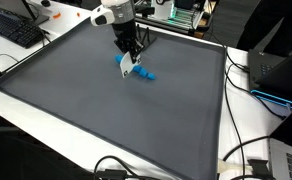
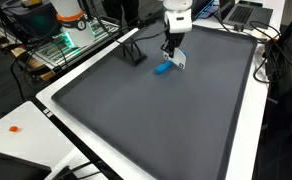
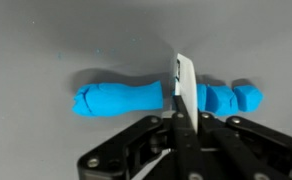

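Note:
A blue roll of dough [image 3: 111, 99] lies across the dark grey mat [image 3: 46, 40], with cut-off slices [image 3: 231, 97] at its right end. My gripper [image 3: 183, 118] is shut on a thin white blade [image 3: 186, 85], which stands edge-down on the roll between the long piece and the slices. In both exterior views the gripper [image 1: 129, 55] [image 2: 172, 48] hangs straight down over the dough [image 1: 144, 73] [image 2: 162, 69] near the mat's far side, with the white blade [image 2: 179, 60] below it.
The mat [image 1: 106, 110] covers most of a white table [image 1: 46, 125]. A keyboard [image 1: 14, 28] lies off one corner, a laptop [image 1: 281, 75] and cables [image 1: 246, 150] lie along one side. A black stand [image 2: 131, 50] sits on the mat near the gripper.

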